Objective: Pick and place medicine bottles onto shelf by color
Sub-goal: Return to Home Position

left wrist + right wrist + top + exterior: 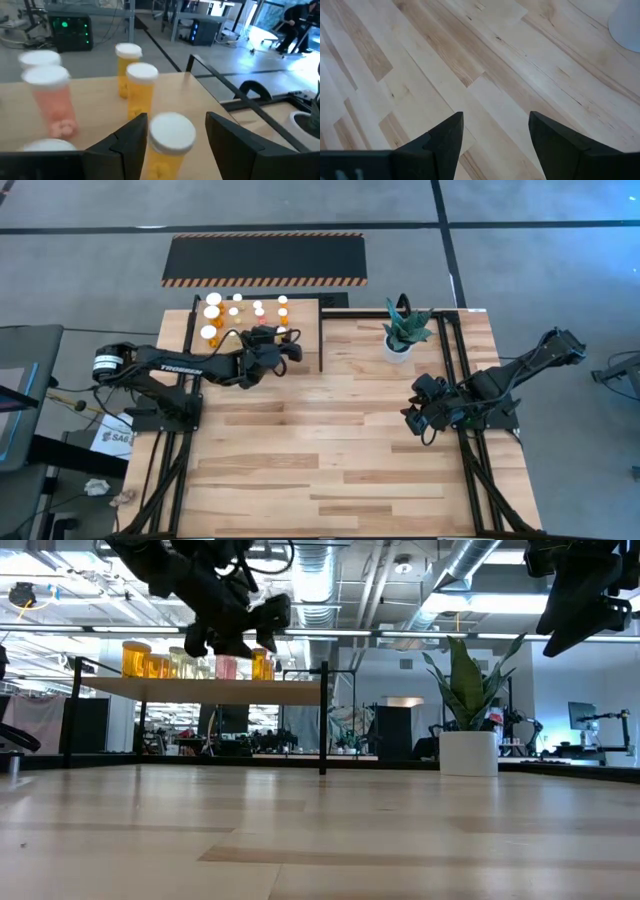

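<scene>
The light-wood shelf [305,315] stands at the table's far left and carries several white-capped medicine bottles [212,312], orange, yellowish and pinkish-red. My left gripper [290,342] hovers open over the shelf's near right part. In the left wrist view its fingers stand on either side of an orange bottle [171,134] that stands upright on the shelf top [95,100]; a gap shows beside the cap. A pink bottle [50,100] and two orange ones [141,87] stand farther off. My right gripper [415,408] is open and empty above the bare table [485,60] at the right.
A white pot with a green plant [398,340] stands at the far edge, right of the shelf. A black post [323,718] marks the shelf's right end. A black mat with orange-striped edges [265,258] lies on the floor beyond the table.
</scene>
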`<state>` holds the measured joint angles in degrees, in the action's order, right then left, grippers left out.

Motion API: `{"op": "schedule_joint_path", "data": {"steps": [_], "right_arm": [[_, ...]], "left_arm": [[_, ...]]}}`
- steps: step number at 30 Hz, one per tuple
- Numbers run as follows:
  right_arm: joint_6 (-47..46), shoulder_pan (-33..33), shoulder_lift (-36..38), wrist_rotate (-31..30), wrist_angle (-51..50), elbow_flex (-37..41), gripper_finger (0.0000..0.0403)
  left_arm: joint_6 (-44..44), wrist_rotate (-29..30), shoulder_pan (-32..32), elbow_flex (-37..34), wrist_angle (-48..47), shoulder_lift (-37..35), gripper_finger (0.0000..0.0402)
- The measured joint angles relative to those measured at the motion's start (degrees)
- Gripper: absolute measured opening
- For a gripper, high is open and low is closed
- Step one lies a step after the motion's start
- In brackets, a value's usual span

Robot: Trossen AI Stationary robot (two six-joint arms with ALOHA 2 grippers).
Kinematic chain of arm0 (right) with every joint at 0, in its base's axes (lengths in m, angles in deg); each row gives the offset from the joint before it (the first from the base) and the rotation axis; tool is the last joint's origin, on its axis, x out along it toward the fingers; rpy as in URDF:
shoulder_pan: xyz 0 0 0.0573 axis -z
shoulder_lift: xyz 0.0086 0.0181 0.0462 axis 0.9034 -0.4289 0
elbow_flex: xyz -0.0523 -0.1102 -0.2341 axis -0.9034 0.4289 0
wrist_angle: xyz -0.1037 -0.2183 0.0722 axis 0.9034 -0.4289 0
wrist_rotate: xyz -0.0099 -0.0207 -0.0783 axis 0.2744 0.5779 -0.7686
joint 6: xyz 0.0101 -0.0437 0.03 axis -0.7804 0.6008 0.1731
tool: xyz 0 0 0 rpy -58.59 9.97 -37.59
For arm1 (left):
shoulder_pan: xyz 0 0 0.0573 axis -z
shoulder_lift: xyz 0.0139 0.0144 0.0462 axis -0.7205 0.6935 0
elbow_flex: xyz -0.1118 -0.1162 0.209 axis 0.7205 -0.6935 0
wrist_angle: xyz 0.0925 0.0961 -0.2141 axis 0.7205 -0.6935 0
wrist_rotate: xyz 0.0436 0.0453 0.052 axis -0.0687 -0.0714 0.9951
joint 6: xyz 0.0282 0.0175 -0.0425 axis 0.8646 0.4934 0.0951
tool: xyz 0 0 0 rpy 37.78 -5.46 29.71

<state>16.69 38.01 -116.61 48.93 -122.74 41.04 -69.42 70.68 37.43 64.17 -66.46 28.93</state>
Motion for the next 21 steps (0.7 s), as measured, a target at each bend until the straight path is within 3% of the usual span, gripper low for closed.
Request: {"op": "schedule_joint_path", "data": {"steps": [11, 16, 21], "right_arm": [[0.0, 0.0, 0.0, 0.0, 0.1, 0.0, 0.0249], [0.0, 0.0, 0.0, 0.0, 0.1, 0.0, 0.0249], [0.0, 0.0, 0.0, 0.0, 0.2, 0.0, 0.0249]], "left_arm": [[5.8, 1.2, 0.0, 0.0, 1.6, -7.8, 0.0188], [16.9, -1.9, 1.4, 0.0, 6.5, -14.6, 0.0188], [27.7, -6.8, 4.7, 0.1, 3.4, -25.2, 0.0187]]}}
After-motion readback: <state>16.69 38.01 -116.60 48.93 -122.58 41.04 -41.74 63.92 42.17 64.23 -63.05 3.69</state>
